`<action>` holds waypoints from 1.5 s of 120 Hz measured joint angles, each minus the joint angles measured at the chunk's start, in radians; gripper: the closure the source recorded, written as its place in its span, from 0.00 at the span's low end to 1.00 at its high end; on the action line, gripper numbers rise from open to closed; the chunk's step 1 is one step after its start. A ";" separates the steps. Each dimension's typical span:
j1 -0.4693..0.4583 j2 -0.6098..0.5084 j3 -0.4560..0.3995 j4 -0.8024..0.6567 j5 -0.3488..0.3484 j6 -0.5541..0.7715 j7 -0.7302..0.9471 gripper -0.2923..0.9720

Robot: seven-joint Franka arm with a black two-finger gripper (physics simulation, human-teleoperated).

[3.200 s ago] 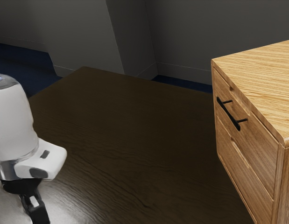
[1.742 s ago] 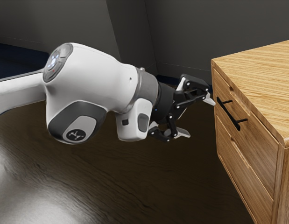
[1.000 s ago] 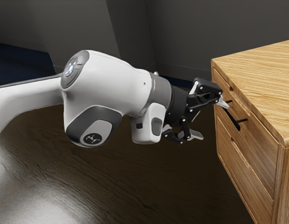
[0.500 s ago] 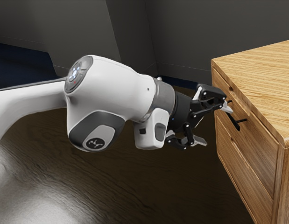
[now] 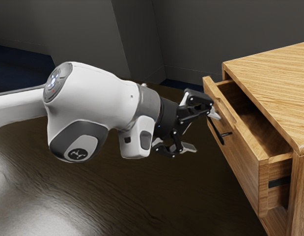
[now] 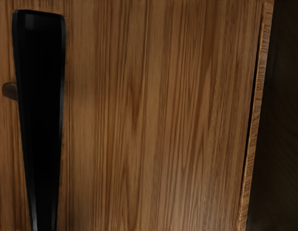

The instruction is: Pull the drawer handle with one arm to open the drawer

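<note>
The wooden cabinet (image 5: 274,78) stands at the exterior view's right. Its top drawer (image 5: 237,150) is pulled out toward the exterior view's left, and the hollow inside shows. A black bar handle (image 5: 219,132) runs across the drawer front. My gripper (image 5: 203,131) is open right at that front, fingers spread wide. The upper fingertip (image 5: 213,115) lies against the handle's upper end; the lower fingertip (image 5: 189,146) hangs free of the drawer. In the wrist view the handle (image 6: 40,125) appears as a long black bar on the wood drawer front (image 6: 158,115).
A dark brown tabletop (image 5: 117,196) spreads under the arm. Grey walls (image 5: 191,34) close the back. The white arm (image 5: 93,118) comes in from the exterior view's left. Below the pulled-out drawer sits the cabinet's lower part (image 5: 279,223).
The arm rose from low left and reached the handle. In the last half second my hand drew back toward the exterior view's left and the drawer slid out with it.
</note>
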 joint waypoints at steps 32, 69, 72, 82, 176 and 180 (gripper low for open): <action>0.091 -0.030 -0.073 -0.055 -0.004 0.005 -0.010 0.25; 0.274 -0.097 -0.216 -0.146 -0.006 0.007 -0.018 0.23; 0.275 -0.094 -0.218 -0.146 -0.006 0.008 -0.019 0.23; 0.270 -0.072 -0.220 -0.141 -0.007 0.018 -0.022 0.23; 0.271 -0.057 -0.246 -0.169 -0.015 0.061 -0.061 0.23; 0.271 -0.057 -0.246 -0.171 -0.014 0.061 -0.063 0.23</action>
